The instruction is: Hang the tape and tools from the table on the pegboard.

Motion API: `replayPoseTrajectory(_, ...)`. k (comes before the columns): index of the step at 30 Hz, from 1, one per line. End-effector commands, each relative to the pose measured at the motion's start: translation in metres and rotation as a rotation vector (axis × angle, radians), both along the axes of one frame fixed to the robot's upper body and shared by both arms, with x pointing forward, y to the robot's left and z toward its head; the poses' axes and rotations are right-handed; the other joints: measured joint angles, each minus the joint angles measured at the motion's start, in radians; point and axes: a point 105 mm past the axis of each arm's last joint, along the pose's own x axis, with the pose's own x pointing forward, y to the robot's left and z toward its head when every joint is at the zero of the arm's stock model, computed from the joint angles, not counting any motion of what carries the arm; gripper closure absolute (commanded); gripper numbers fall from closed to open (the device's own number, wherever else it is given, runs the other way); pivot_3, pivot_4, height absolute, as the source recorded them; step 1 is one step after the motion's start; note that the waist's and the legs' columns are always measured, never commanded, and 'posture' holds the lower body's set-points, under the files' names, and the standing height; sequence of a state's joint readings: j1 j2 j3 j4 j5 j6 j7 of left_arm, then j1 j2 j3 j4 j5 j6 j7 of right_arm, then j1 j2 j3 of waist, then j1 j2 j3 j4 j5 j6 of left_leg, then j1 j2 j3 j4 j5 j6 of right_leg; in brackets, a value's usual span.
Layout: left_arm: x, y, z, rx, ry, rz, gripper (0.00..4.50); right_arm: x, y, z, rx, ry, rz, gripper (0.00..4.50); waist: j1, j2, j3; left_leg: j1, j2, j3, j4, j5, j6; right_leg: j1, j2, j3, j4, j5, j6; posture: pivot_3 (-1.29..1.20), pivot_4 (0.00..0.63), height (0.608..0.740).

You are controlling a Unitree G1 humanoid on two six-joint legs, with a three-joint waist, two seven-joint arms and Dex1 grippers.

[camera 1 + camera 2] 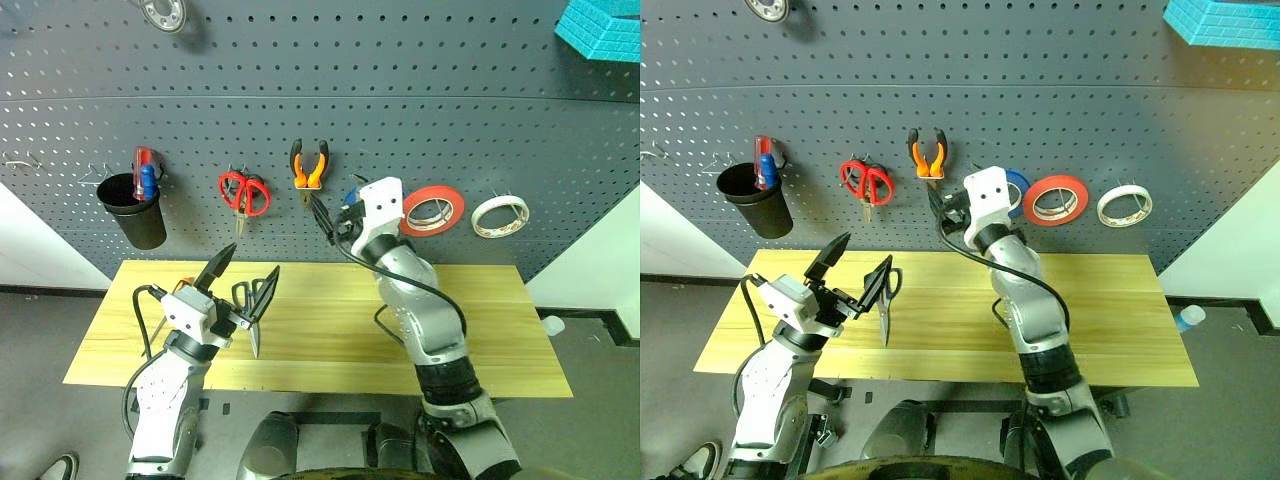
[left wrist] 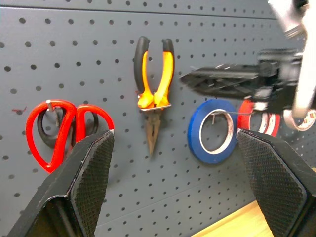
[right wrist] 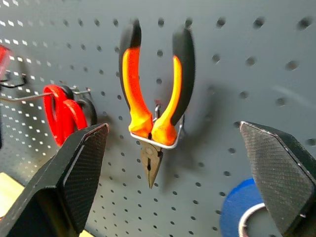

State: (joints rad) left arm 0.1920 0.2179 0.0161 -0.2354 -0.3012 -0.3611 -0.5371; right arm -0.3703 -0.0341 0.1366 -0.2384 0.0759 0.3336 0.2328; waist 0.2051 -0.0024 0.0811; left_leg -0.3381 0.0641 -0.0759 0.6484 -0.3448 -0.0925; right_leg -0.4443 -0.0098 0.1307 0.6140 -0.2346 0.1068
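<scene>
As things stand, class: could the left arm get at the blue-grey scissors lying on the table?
Probably yes. The scissors lie on the table just beside the open, empty left pincer, and nothing sits between them. The right pincer is up at the pegboard, well clear.

Blue tape roll (image 1: 352,194) mostly hidden behind the right gripper (image 1: 322,215); turquoise object (image 1: 600,28) cut off at the corner

Head stereo pair: looks fwd and down from above the table (image 1: 480,300), pegboard (image 1: 400,60) at 12 o'clock, mid-range; both eyes share nearly the same scene. Left wrist cam: faces the board, fairly near. Right wrist cam: v. close to the board. Both wrist views share the orange-and-black pliers (image 3: 153,106), red-handled scissors (image 2: 66,126), and blue tape roll (image 2: 213,129).
</scene>
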Motion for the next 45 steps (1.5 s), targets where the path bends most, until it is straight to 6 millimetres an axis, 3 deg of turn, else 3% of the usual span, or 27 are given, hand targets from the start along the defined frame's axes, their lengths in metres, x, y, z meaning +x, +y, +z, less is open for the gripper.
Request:
replayPoseTrajectory(1, -0.002, 0.005, 0.007, -0.019, 0.004, 0.002, 0.36, -0.014, -0.018, 0.030, 0.027, -0.092, 0.008, 0.04, 0.000, 0.000, 0.000, 0.000, 0.000, 0.000, 0.000, 0.000, 0.000, 0.000, 0.000, 0.000, 0.000, 0.000, 0.000, 0.42, 0.043, 0.720)
replayPoseTrajectory(6, 0.006, 0.014, -0.009, -0.019, 0.141, 0.063, 0.36, -0.029, -0.034, 0.032, -0.022, -0.066, 0.079, 0.04, -0.004, 0.000, 0.000, 0.000, 0.000, 0.000, 0.000, 0.000, 0.000, 0.000, 0.000, 0.000, 0.000, 0.000, 0.000, 0.40, 0.052, 0.720)
replayPoseTrajectory(15, 0.021, 0.016, -0.040, -0.060, 0.468, 0.110, 0.36, -0.079, -0.023, -0.020, -0.143, 0.200, 0.479, 0.04, -0.005, -0.001, 0.001, 0.001, 0.000, -0.001, 0.002, 0.000, 0.001, 0.002, 0.000, 0.000, 0.000, 0.000, 0.000, 0.38, 0.059, 0.720)
replayPoseTrajectory(20, 0.030, 0.030, -0.048, -0.131, 0.573, 0.262, 0.36, -0.084, -0.021, -0.029, -0.154, 0.242, 0.512, 0.04, -0.007, -0.004, 0.002, 0.002, 0.000, -0.002, 0.003, 0.000, 0.001, 0.003, 0.000, 0.000, 0.001, 0.000, 0.000, 0.38, 0.062, 0.720)
replayPoseTrajectory(23, 0.032, 0.047, -0.065, -0.217, 0.739, 0.437, 0.36, -0.084, -0.020, -0.031, -0.156, 0.251, 0.511, 0.04, -0.005, -0.006, 0.002, 0.002, -0.001, -0.003, 0.004, 0.000, 0.001, 0.004, 0.000, -0.001, 0.001, 0.000, 0.000, 0.38, 0.063, 0.720)
replayPoseTrajectory(27, 0.032, 0.041, -0.078, -0.342, 0.904, 0.522, 0.36, -0.083, -0.020, -0.032, -0.156, 0.254, 0.509, 0.04, -0.001, -0.007, 0.003, 0.002, -0.001, -0.005, 0.004, 0.000, 0.001, 0.005, 0.000, -0.002, 0.000, 0.000, 0.000, 0.38, 0.070, 0.720)
replayPoseTrajectory(31, 0.032, 0.031, -0.087, -0.293, 1.022, 0.558, 0.36, -0.082, -0.020, -0.032, -0.155, 0.256, 0.505, 0.04, 0.002, -0.010, 0.005, 0.002, -0.002, -0.008, 0.004, 0.000, 0.001, 0.006, 0.000, -0.004, 0.001, 0.000, 0.000, 0.38, 0.076, 0.720)
replayPoseTrajectory(45, 0.045, 0.048, -0.123, -0.177, 1.263, 0.752, 0.36, -0.086, -0.018, -0.036, -0.156, 0.284, 0.494, 0.04, 0.001, -0.015, 0.011, 0.003, -0.002, -0.008, 0.004, 0.000, 0.000, 0.006, -0.001, -0.005, 0.001, 0.000, 0.000, 0.36, 0.107, 0.720)
